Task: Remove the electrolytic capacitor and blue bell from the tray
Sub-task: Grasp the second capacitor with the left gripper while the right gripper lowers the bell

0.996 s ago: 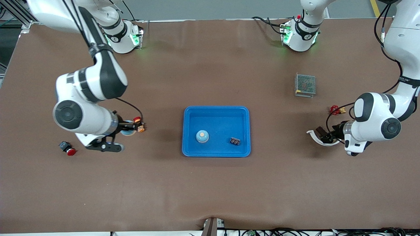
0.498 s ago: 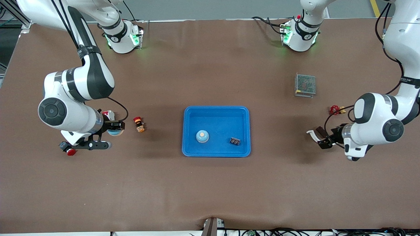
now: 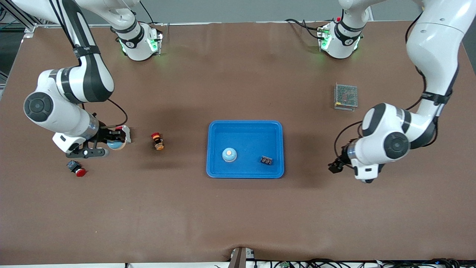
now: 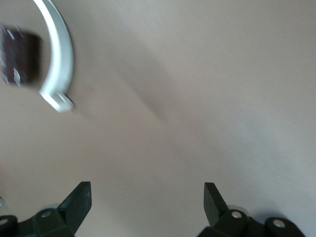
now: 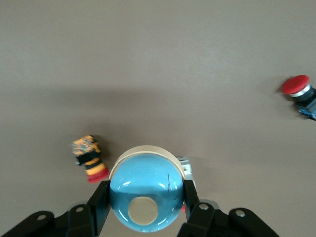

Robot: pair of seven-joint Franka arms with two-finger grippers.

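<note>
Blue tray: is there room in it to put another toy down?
Yes. The blue tray is bare in its whole half toward the robots' bases. The crowded part is the strip nearest the front camera, where a bell and a small black part sit, with a free gap between them.

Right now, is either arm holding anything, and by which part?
The right end effector clamps a round blue dome bell across its sides. The left end effector is open, holding nothing.
</note>
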